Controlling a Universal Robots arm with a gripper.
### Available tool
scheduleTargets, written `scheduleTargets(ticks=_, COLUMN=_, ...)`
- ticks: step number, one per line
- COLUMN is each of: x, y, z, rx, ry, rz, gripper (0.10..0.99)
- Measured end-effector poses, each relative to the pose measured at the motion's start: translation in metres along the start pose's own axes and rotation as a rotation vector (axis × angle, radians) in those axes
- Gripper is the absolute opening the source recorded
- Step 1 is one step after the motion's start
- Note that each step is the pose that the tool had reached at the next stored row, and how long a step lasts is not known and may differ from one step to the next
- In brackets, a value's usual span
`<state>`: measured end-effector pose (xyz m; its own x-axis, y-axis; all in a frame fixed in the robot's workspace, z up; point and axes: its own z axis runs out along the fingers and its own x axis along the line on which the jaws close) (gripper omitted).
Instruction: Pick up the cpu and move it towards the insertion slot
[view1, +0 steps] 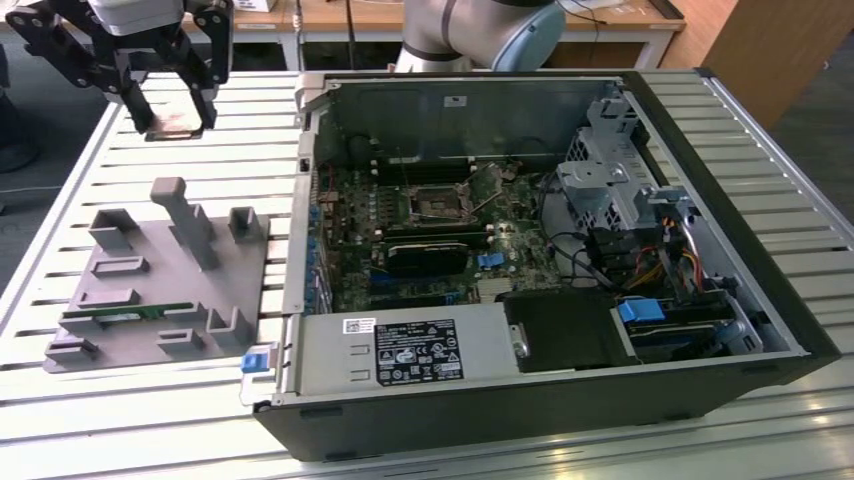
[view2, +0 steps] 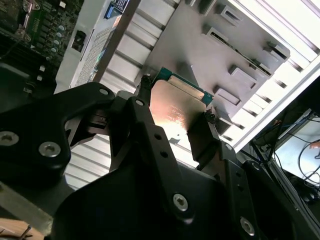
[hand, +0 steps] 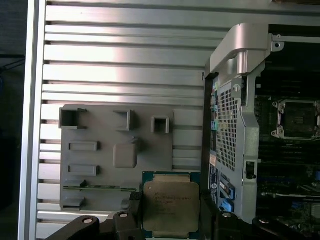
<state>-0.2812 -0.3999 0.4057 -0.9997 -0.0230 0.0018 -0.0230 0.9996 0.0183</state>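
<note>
Above the slatted metal table (view1: 200, 420), at the exterior view's upper left, I see the black multi-link gripper (view1: 174, 120) suspended clear of the surface. Its 2 fingers are clamped on the cpu (view1: 175, 124), a small flat square chip with a silver-grey metal top and a green board edge. In both wrist views the chip sits between the black fingers (view2: 207, 135), gripped on 2 opposite edges, with its metal face catching a warm reflection (view2: 177, 112). The first wrist view shows the same chip (hand: 171, 205) held level, metal side toward the camera, with the grey moulded parts fixture (hand: 100, 150) beneath and beside it.

On the exterior view's left, that grey fixture (view1: 160, 290) lies flat on the table, well apart from the gripper. It carries several upright posts and pockets, and a long thin green memory stick (view1: 127, 314) rests in 1 of its slots.

To the exterior view's right of the fixture lies the open black and silver computer case (view1: 747, 230), on its side with the motherboard exposed. The insertion slot (view1: 435, 201), a square socket with a dark centre and a shiny metal frame, sits near the middle of the board. I see it also in the first wrist view (hand: 298, 119), beyond the perforated case wall. The cpu is well apart from the insertion slot, outside the case.
</note>
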Motion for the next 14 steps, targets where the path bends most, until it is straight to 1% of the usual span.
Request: scheduleTargets(ticks=14, x=-0.0219, y=0.0019, z=0.0, rx=0.0, ry=-0.0001, rz=0.0, gripper=0.541)
